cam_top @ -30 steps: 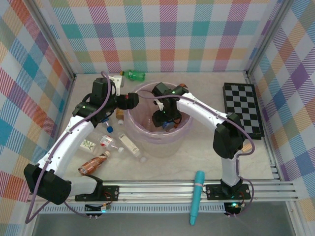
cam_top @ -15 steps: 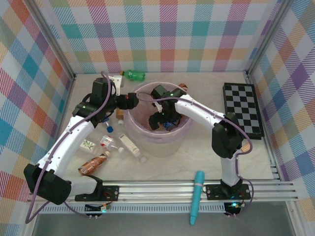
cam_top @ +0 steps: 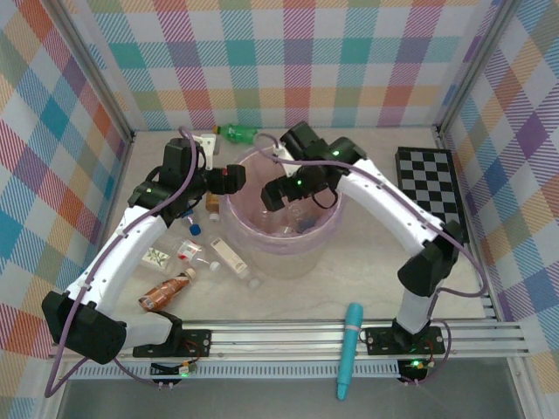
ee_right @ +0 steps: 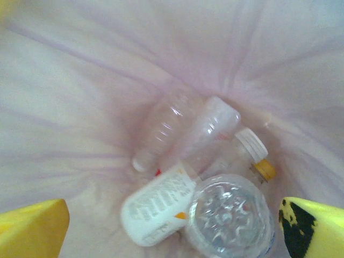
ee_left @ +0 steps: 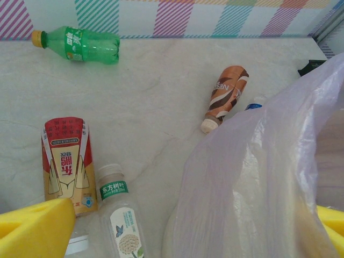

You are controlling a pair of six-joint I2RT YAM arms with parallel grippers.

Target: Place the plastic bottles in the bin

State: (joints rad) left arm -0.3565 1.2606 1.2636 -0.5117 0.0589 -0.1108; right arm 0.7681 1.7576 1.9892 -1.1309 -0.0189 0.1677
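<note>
The bin [cam_top: 288, 258], a pale bucket lined with a pink bag, stands mid-table. My right gripper [cam_top: 278, 194] hovers open over its far side. Looking down into it, my right gripper [ee_right: 172, 236] has nothing between its yellow fingers [ee_right: 32, 228]; several clear plastic bottles [ee_right: 231, 215] lie on the bag's bottom. My left gripper [cam_top: 233, 179] is open at the bin's left rim, and the bag [ee_left: 269, 177] spreads between its fingers [ee_left: 32, 231]. Outside lie a green bottle [ee_left: 80, 44], a brown bottle [ee_left: 226, 97] and a clear green-labelled bottle [ee_left: 121, 215].
A red-and-yellow carton [ee_left: 65, 161] lies beside the clear bottle. More bottles [cam_top: 231, 259] and a copper-brown one [cam_top: 166, 292] lie left of the bin. A checkered board [cam_top: 432, 192] is at right, a teal tube [cam_top: 349, 349] on the front rail.
My right gripper has risen out of the bin toward its far rim, its jaws opening wider. The left arm has not moved.
</note>
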